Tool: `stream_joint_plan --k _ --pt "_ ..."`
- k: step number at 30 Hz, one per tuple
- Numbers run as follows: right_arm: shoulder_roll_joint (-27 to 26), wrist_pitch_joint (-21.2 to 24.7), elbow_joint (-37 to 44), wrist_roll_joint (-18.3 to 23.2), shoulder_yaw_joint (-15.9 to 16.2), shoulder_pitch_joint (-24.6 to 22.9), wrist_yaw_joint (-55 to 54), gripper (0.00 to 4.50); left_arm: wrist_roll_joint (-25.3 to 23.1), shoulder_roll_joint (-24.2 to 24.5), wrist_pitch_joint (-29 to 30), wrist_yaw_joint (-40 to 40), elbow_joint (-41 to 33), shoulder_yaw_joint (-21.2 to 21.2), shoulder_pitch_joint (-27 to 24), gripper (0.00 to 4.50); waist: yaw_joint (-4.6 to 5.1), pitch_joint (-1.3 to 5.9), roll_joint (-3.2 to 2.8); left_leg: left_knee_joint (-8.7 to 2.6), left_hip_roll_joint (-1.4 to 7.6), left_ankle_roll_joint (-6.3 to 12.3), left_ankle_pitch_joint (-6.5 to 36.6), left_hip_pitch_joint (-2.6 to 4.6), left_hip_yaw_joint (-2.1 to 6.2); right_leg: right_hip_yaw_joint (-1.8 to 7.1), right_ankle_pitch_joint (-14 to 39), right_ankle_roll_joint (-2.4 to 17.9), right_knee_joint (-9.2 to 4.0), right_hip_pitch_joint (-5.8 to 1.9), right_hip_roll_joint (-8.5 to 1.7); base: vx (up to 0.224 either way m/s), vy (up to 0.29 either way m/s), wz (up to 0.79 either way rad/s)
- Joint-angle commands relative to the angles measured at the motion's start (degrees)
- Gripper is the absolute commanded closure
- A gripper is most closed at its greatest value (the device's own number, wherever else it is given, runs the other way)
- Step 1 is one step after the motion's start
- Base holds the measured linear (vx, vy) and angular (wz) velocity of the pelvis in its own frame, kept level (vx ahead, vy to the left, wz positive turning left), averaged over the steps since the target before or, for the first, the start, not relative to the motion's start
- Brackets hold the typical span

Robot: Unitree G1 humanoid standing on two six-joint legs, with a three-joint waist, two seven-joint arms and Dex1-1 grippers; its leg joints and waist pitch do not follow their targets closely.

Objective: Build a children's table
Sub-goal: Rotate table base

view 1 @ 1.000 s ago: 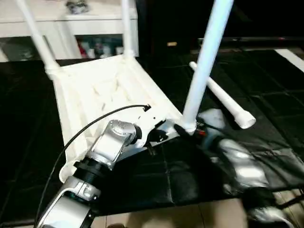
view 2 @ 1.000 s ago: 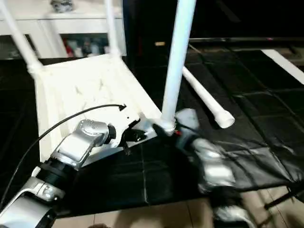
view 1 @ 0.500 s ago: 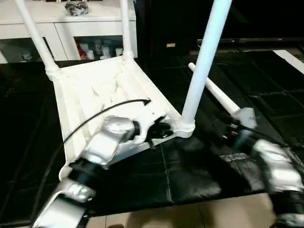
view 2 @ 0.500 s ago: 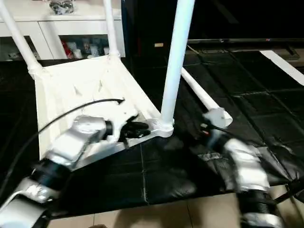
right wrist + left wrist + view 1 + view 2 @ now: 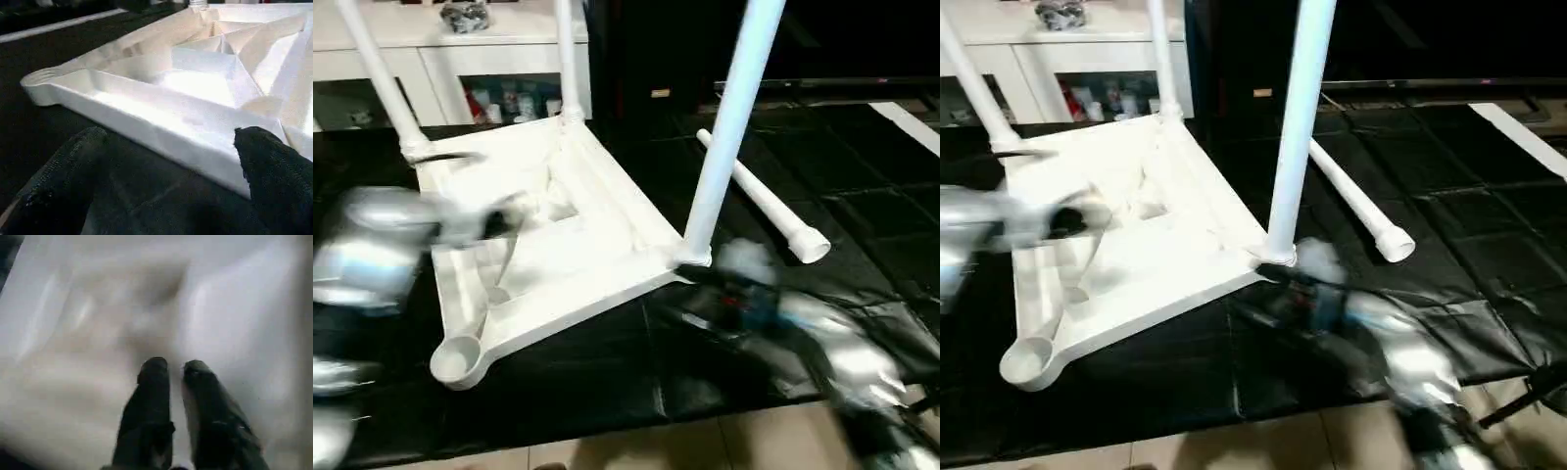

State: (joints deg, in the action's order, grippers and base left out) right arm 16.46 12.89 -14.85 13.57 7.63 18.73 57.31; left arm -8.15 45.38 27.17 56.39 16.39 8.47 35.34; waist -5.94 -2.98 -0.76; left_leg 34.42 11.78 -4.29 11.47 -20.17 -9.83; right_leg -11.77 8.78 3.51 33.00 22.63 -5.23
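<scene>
The children's table lies upside down on a black mat, its ribbed white top [image 5: 568,264] facing up. Three legs stand in their corners: far left [image 5: 377,73], far middle [image 5: 566,59] and near right [image 5: 724,127]. The near-left socket [image 5: 458,357] holds nothing. A loose leg [image 5: 759,201] lies on the mat to the right. My left gripper [image 5: 174,366] hovers over the top's left part [image 5: 504,220], fingers nearly together with nothing between them. My right gripper [image 5: 171,134] stands wide open just before the top's near edge, by the near-right leg's base [image 5: 710,289].
A white cabinet [image 5: 460,39] with glass doors stands behind the table, with a dark item [image 5: 465,15] on top. The black mat [image 5: 607,392] ends at a light floor strip [image 5: 656,446] near me.
My left arm has swung left, away from the table's near-right corner. My right arm pulled out to the right, then came back toward that corner, still open.
</scene>
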Motion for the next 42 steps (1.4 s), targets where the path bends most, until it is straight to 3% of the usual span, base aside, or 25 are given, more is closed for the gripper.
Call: stream_joint_plan --k 1,2,4,5,6,11,17,19,20,25,28,35,36,40,42 --pt "-0.1 -0.1 -2.2 -2.6 2.0 1.2 -1.5 0.0 -2.1 1.5 0.6 0.1 0.6 1.4 -0.8 4.0 -0.02 3.89 -0.78 -3.99 2.46 2.07 11.5 1.04 1.29 4.62 21.6 1.4 -4.79 -2.84 -4.79 0.0 0.0 0.0" --pt "-0.3 0.4 -2.8 -3.2 2.7 1.6 -1.8 0.0 -2.3 1.8 0.8 -0.1 0.9 1.5 -1.0 4.27 -0.29 3.92 -0.7 -4.1 2.6 1.87 11.4 0.91 1.33 4.73 21.0 2.1 -4.54 -2.99 -4.91 0.0 0.0 0.0" --pt "-0.7 0.9 -3.9 -4.1 4.2 2.3 -1.7 0.0 -2.2 1.6 2.0 -1.5 1.8 1.3 -1.2 4.32 -0.74 3.91 -0.88 -4.09 2.75 1.43 12.1 1.15 1.24 4.94 20.6 2.6 -4.53 -2.83 -5.08 0.0 0.0 0.0" --pt "-0.7 1.5 -3.8 -4.0 4.5 2.5 -1.7 0.0 -2.8 1.8 2.2 -1.9 2.0 1.9 -1.4 4.37 -0.88 3.94 -0.28 -4.18 2.74 1.35 12.0 0.87 1.26 4.96 20.3 2.7 -4.44 -3.1 -5.15 0.0 0.0 0.0" --pt "-0.7 1.5 -3.8 -4.0 4.5 2.5 -1.7 0.0 -2.8 1.8 2.2 -1.9 2.0 1.9 -1.4 4.44 -1.08 3.86 -0.49 -4.24 2.7 1.3 12.4 0.77 1.33 5.02 21.1 2.4 -4.47 -3.19 -5.28 0.0 0.0 0.0" --pt "0.0 4.2 -2.5 -2.7 5.5 2.3 1.2 0.0 -3.8 0.8 2.8 -2.9 3.6 3.2 -2.5 4.44 -1.02 3.78 -0.23 -4.15 2.5 1.29 13.2 0.88 1.32 4.89 23.7 0.9 -5.03 -3.32 -5.41 0.0 0.0 0.0" --pt "2.1 7.6 -0.5 -2.0 6.7 1.1 3.4 0.0 -7.3 1.3 2.1 -4.2 7.1 6.7 -3.3 4.44 -0.75 3.93 -0.16 -4.16 2.46 1.81 11.9 0.59 1.43 4.91 21.6 0.9 -4.76 -3.4 -5.1 0.0 0.0 0.0" --pt "2.3 8.3 -0.2 -1.8 6.6 0.9 3.6 0.0 -7.9 1.6 2.1 -4.6 7.7 7.1 -3.3 4.44 -0.7 3.92 -0.18 -4.11 2.37 1.76 12.1 0.67 1.37 4.81 22.6 0.6 -4.93 -3.38 -5.17 0.0 0.0 0.0" --pt "2.4 8.7 0.1 -1.5 6.4 0.9 4.0 0.0 -8.1 1.6 1.9 -4.6 8.0 7.3 -3.3 4.44 -0.74 3.9 -0.47 -4.13 2.51 1.6 12.5 0.74 1.47 4.78 22.9 0.6 -5.08 -3.41 -5.27 0.0 0.0 0.0" --pt "1.7 7.6 -2.1 -2.6 6.0 1.7 1.9 0.0 -6.4 0.7 0.0 -2.8 8.2 7.1 -3.6 4.44 -0.7 3.89 -0.4 -4.15 2.53 1.27 13.3 0.83 1.53 4.67 23.2 1.0 -5.12 -3.31 -5.33 0.0 0.0 0.0" --pt "-0.6 4.3 -8.7 -5.7 6.2 4.3 -3.8 0.0 -5.1 0.4 -1.6 1.1 6.7 8.6 -4.5 4.44 -0.59 3.96 -0.54 -4.22 2.65 0.53 13.6 0.91 1.6 4.81 22.7 2.4 -4.99 -3.23 -5.58 0.0 0.0 0.0" --pt "-4.4 0.1 -18.8 -9.1 6.2 9.7 -11.6 0.0 -1.5 4.8 -3.1 15.8 -1.5 13.2 -9.2 4.44 -0.11 3.78 -0.67 -4.62 2.95 -0.58 15.0 0.88 1.64 5.37 21.2 4.3 -4.21 -3.35 -5.71 0.0 0.0 0.0" --pt "-5.0 -1.5 -20.9 -9.7 6.0 10.9 -13.3 0.0 -0.3 5.4 -2.8 18.0 -3.8 13.8 -10.2 4.44 -0.1 3.66 -0.68 -4.58 2.99 -0.9 15.6 1.06 1.6 5.43 22.1 4.4 -4.26 -3.15 -5.83 0.0 0.0 0.0" --pt "-7.0 -5.5 -27.5 -10.5 4.7 14.9 -16.9 0.0 4.1 5.3 -0.2 23.0 -10.0 14.6 -12.6 4.44 1.01 3.6 -0.78 -4.71 2.98 -1.51 16.7 0.82 1.78 5.47 23.0 5.0 -4.21 -3.57 -5.88 0.0 0.0 0.0" --pt "-8.8 -6.9 -31.1 -10.4 3.8 18.1 -19.0 0.0 7.6 2.1 2.7 23.3 -13.6 13.9 -12.4 4.44 1.17 3.79 -0.74 -4.55 2.9 -1.3 14.8 0.8 1.44 5.8 20.5 6.2 -3.82 -3.53 -5.79 0.0 0.0 0.0"
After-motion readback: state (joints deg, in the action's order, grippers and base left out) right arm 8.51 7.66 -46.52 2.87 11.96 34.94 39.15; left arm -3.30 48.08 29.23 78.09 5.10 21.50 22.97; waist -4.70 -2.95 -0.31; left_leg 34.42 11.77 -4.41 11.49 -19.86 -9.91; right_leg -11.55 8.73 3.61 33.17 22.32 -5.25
